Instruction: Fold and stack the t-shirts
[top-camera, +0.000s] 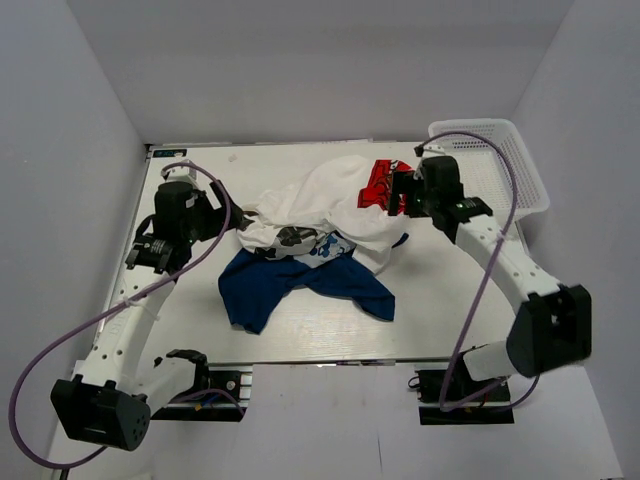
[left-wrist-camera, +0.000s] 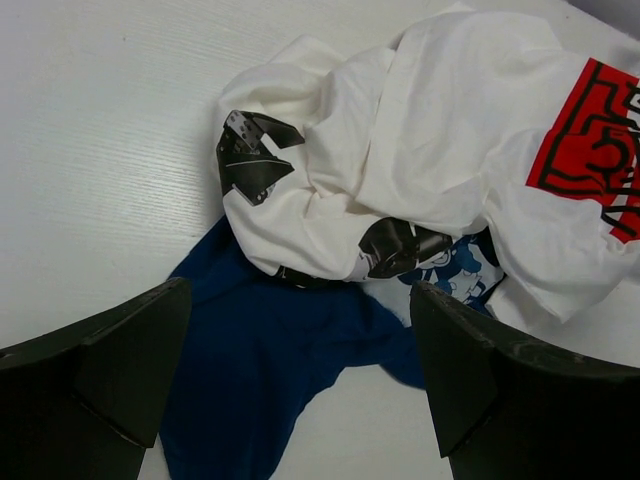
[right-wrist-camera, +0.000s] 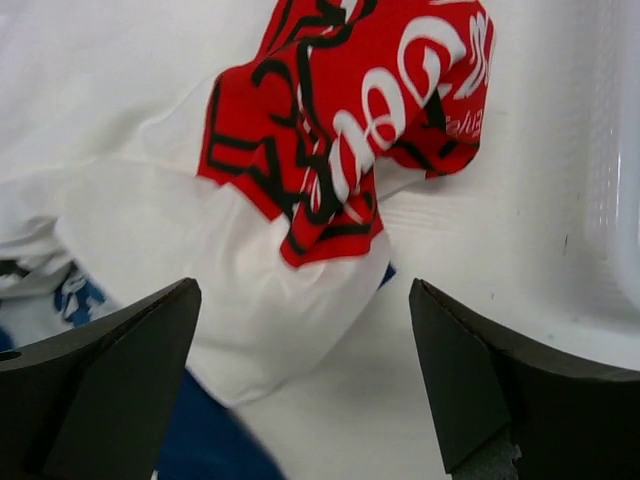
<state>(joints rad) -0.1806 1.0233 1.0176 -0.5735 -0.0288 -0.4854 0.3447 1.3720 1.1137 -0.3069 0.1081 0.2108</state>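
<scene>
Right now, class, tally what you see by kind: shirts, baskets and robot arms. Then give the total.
Shirts: 3, two white shirts and a blue shirt
Baskets: 1, a white basket
Robot arms: 2, the left arm and the right arm
Total: 6

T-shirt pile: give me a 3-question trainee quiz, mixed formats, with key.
1. True or false: a white t-shirt lies partly over the navy t-shirt.
2. Where is the basket? A) far right of the table B) near left corner C) under the shirts
3. Fill in: the left gripper and right gripper both stand ___, holding nothing.
Key: 1 true; 2 A; 3 open.
</scene>
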